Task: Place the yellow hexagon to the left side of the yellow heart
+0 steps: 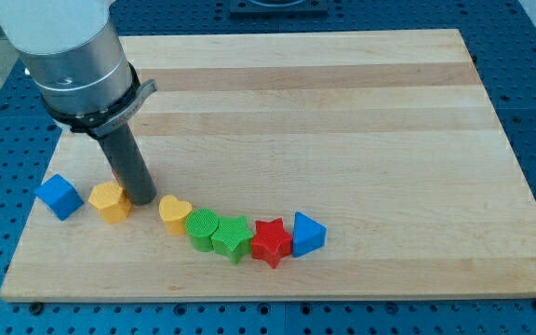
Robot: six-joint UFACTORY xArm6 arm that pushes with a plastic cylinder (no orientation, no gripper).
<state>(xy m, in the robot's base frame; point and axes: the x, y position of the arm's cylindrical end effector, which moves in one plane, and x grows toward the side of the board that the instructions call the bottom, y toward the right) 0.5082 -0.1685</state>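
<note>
The yellow hexagon [110,201] lies near the board's lower left. The yellow heart [174,214] lies to its right, with a gap between them. My tip [142,198] rests on the board in that gap, right against the hexagon's right side and a little left of the heart. The rod rises up and to the left to the grey arm body [73,56].
A blue cube [60,196] sits left of the hexagon near the board's left edge. Right of the heart runs a touching row: green cylinder [202,227], green star [234,237], red star [271,241], blue triangle [307,234]. The wooden board [342,121] lies on a blue perforated table.
</note>
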